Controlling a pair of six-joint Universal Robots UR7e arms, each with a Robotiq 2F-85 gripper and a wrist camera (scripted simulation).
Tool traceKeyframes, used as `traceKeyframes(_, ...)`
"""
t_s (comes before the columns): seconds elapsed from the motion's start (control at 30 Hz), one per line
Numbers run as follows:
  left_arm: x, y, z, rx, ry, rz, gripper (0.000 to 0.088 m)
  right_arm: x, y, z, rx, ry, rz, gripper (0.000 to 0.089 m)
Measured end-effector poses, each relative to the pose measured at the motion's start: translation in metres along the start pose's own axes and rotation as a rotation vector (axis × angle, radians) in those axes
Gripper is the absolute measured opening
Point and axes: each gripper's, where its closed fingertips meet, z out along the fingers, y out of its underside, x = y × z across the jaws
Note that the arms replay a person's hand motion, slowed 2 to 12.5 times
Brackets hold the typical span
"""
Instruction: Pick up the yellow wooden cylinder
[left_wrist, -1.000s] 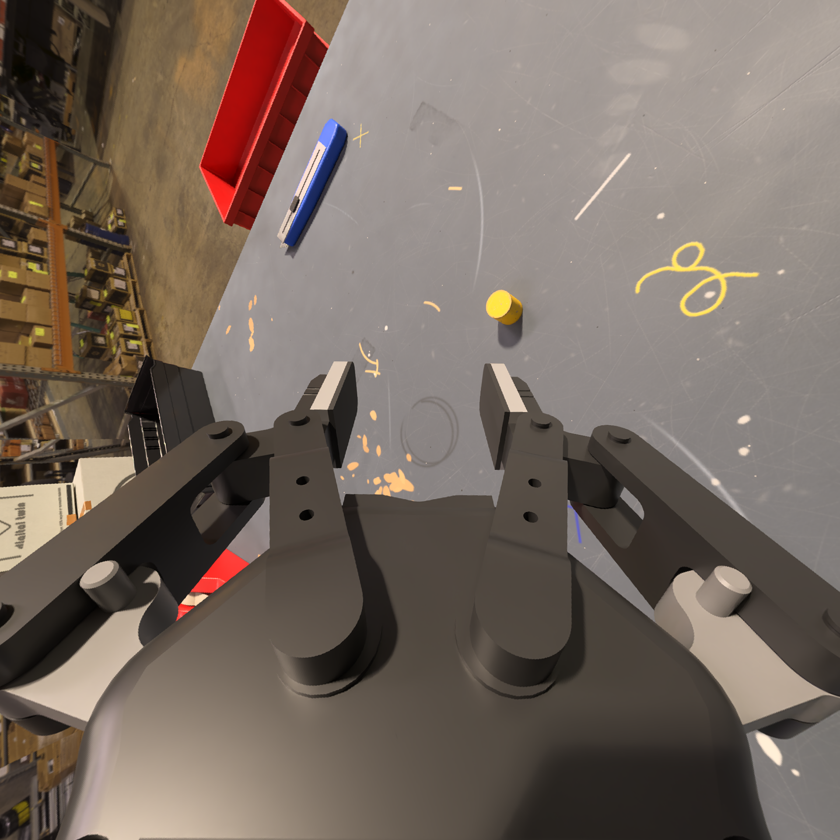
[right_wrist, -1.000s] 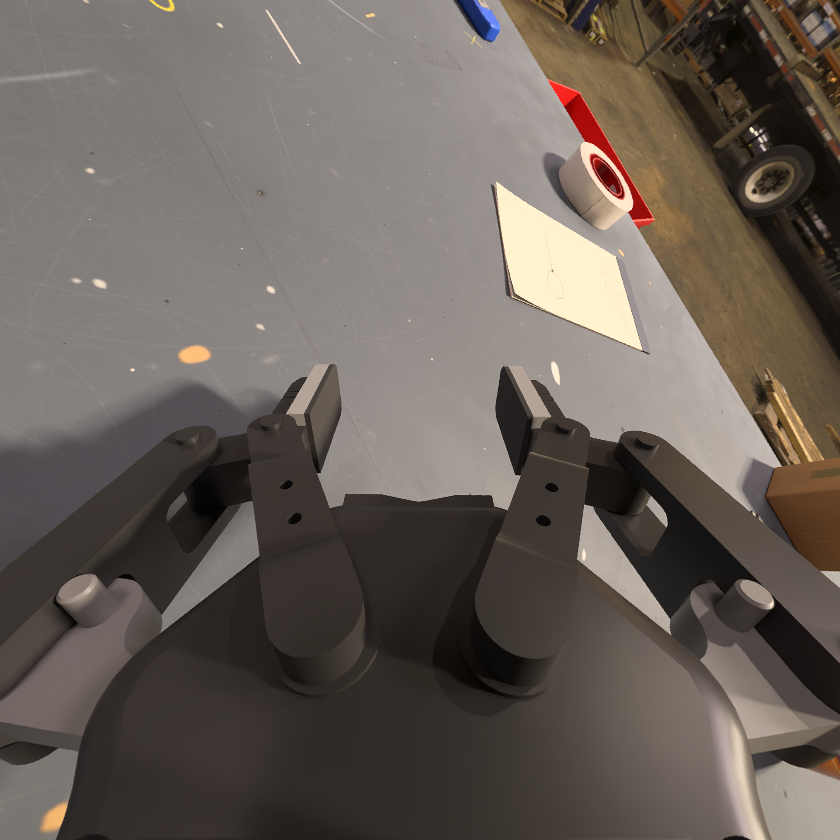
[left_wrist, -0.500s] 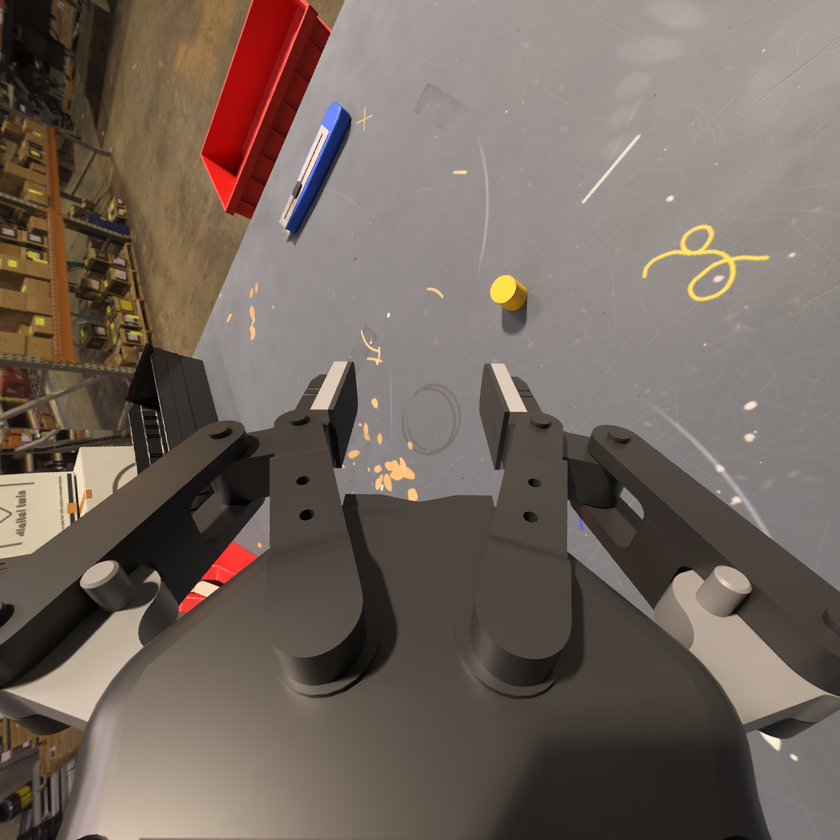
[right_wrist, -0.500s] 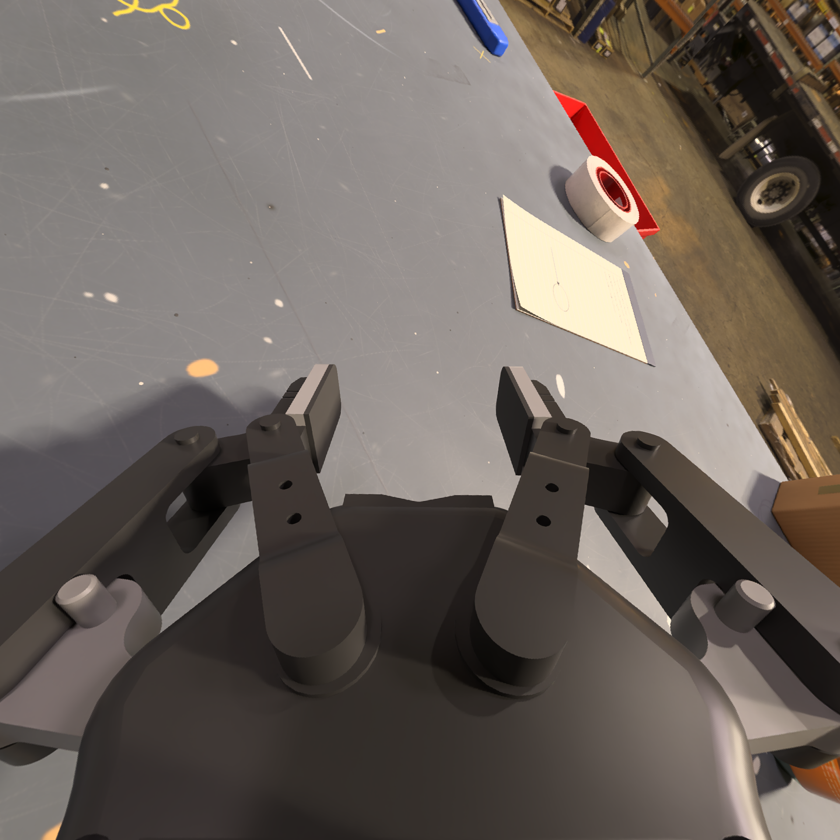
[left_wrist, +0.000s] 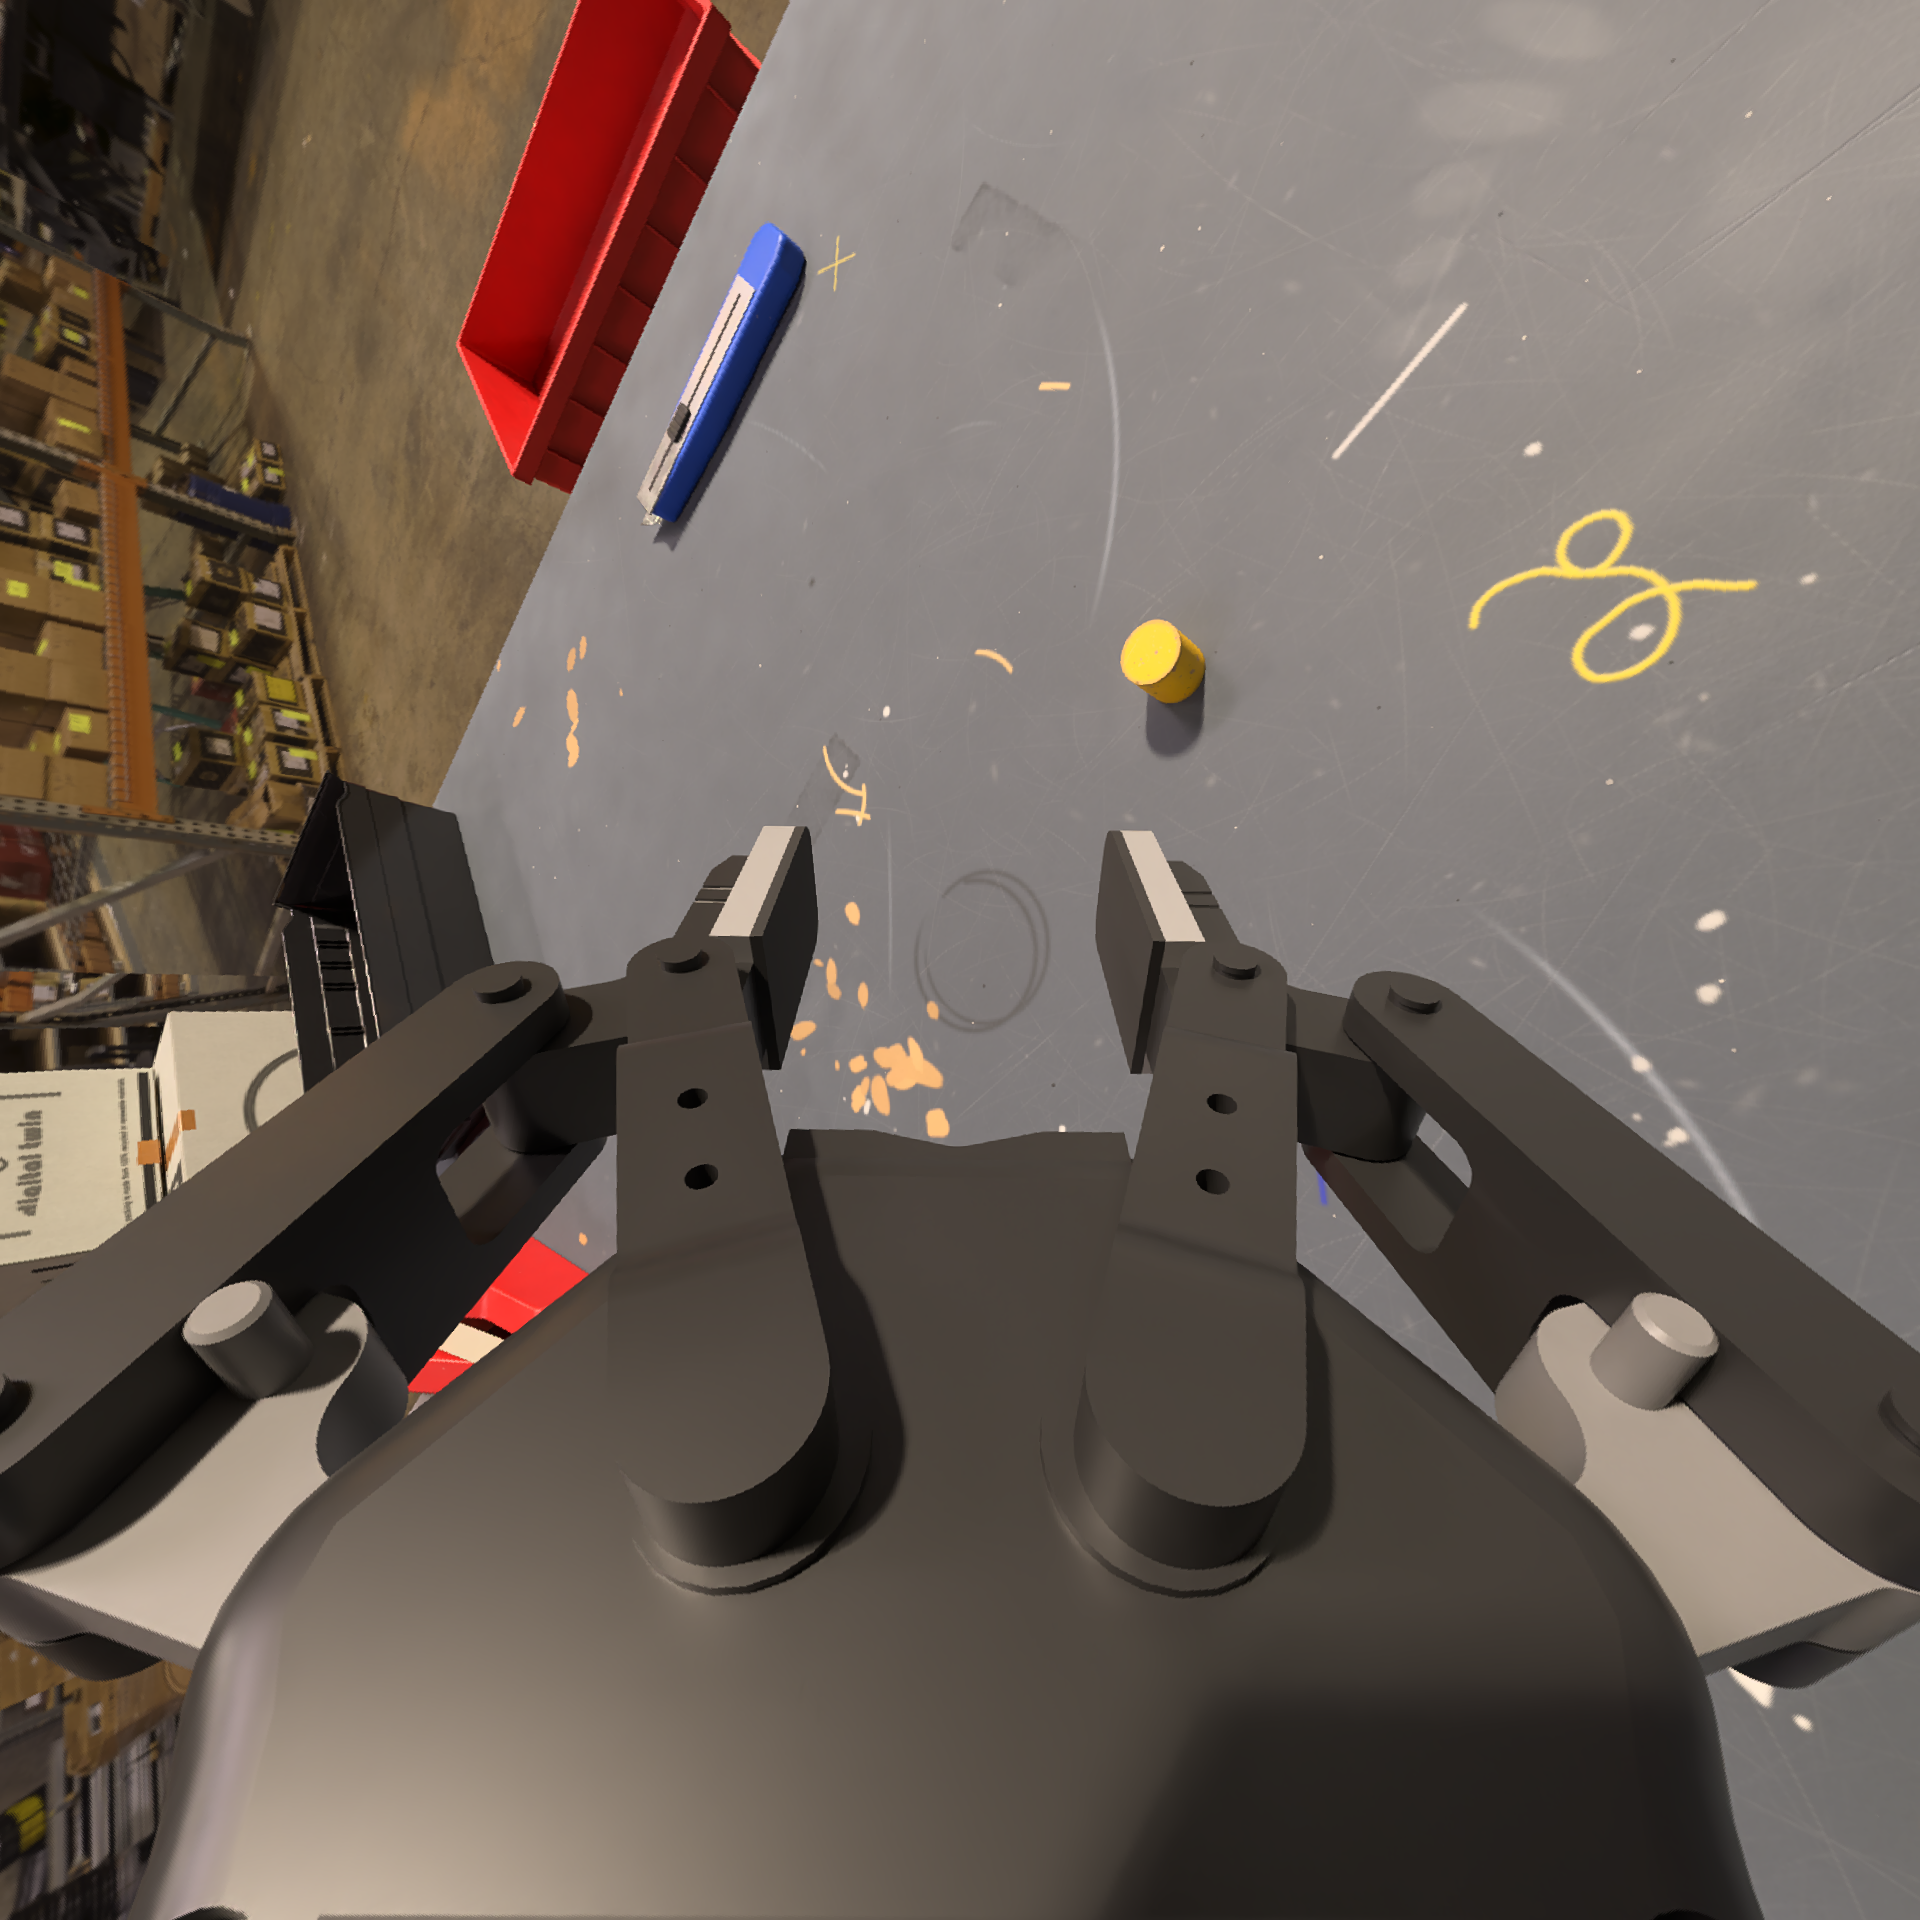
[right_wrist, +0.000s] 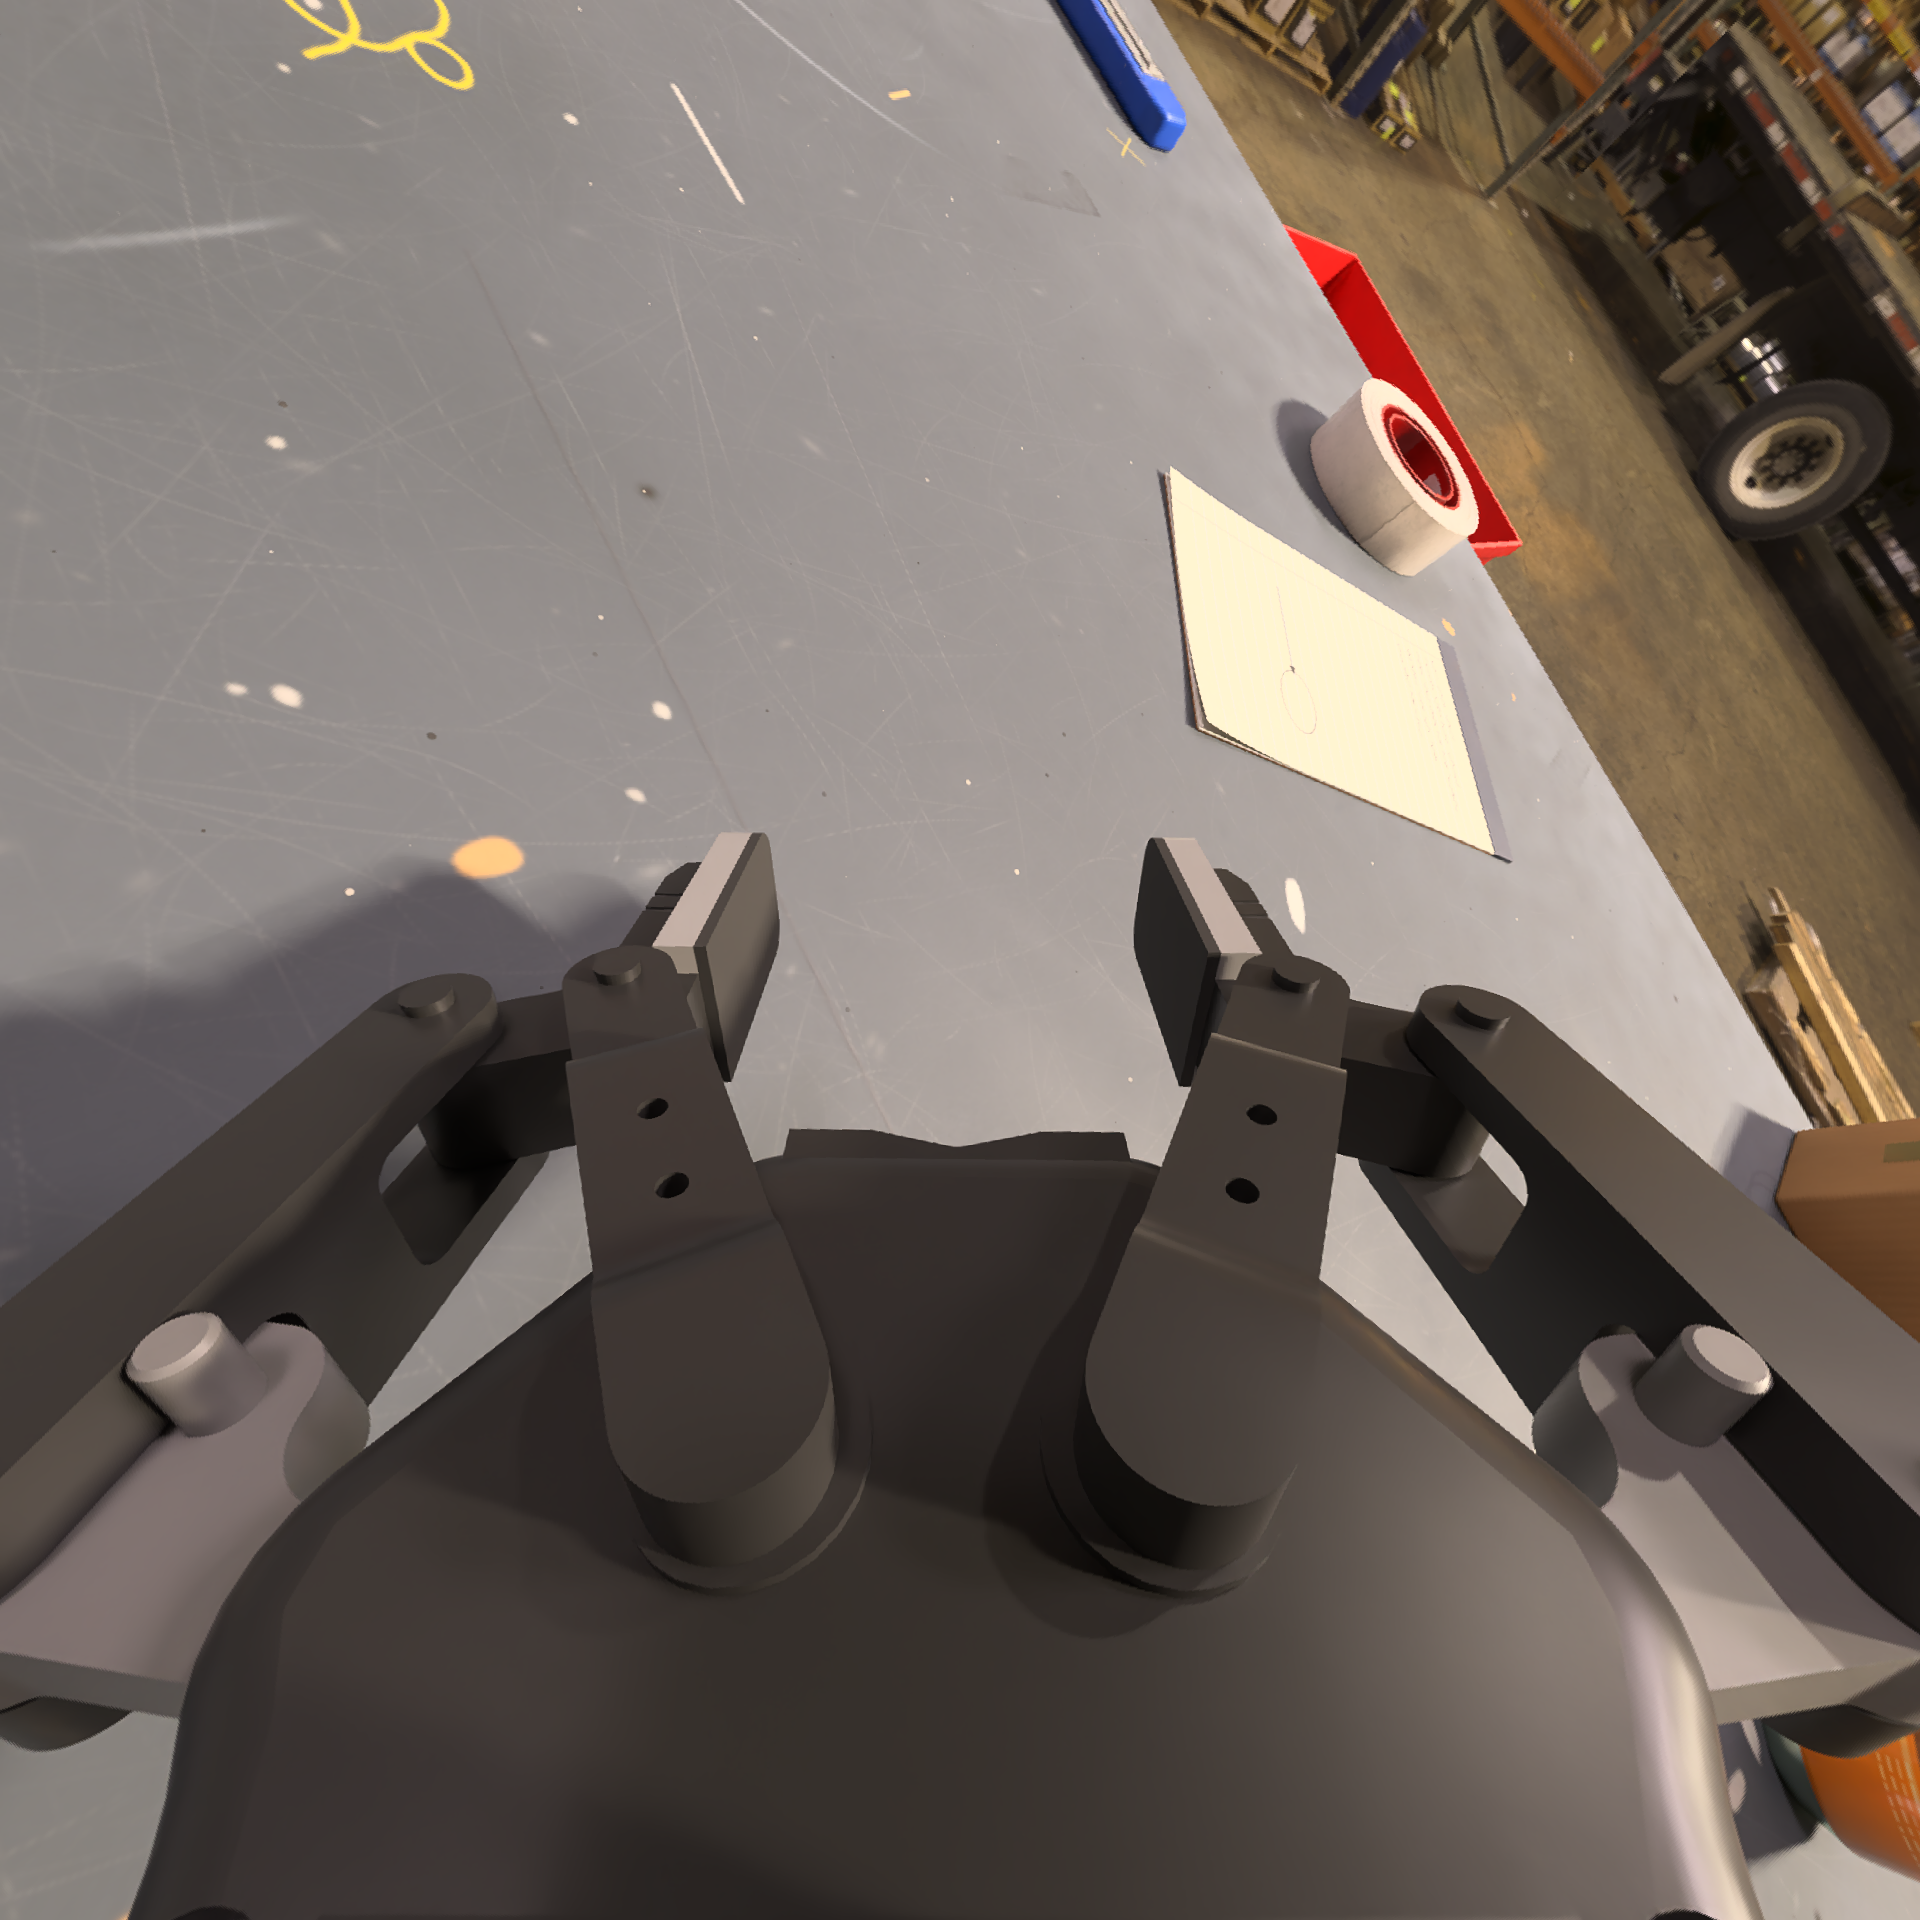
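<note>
The short yellow wooden cylinder (left_wrist: 1163, 661) stands on the scratched grey table (left_wrist: 1455, 852), ahead of the left gripper (left_wrist: 958, 904), whose jaws gape empty. The right gripper (right_wrist: 956, 914) hangs likewise spread, near a cream printed sheet (right_wrist: 1320, 665); its writing is illegible.

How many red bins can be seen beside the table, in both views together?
2. One red bin hangs past the table edge beside the blue utility knife; the other red bin sits partly behind the left gripper. More may be hidden behind the grippers.
</note>
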Motion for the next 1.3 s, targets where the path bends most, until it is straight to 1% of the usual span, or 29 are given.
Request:
traceKeyframes(0.8,0.002,0.009,-0.002,-0.021,-0.003,0.002,0.0491,-0.003,-0.007,0.003,0.018,-0.022,0.001,0.062)
traceKeyframes(1.3,-0.003,0.016,-0.009,-0.02,-0.017,-0.02,0.049,-0.003,-0.013,0.004,0.034,-0.03,0.002,0.0621)
